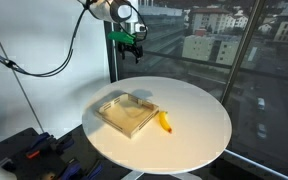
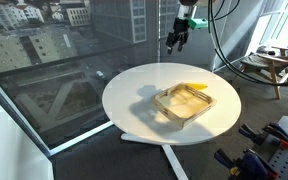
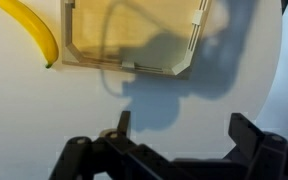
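Note:
My gripper hangs high above the far side of a round white table, open and empty; it also shows in an exterior view and in the wrist view. A shallow square wooden tray lies on the table, also seen in an exterior view and in the wrist view. A yellow banana lies beside the tray's edge, touching or nearly touching it; it shows in an exterior view and in the wrist view. The tray looks empty.
The table stands next to floor-to-ceiling windows. Black cables hang from the arm. A raised platform with clamps on it stands by the table, and a chair stands nearby.

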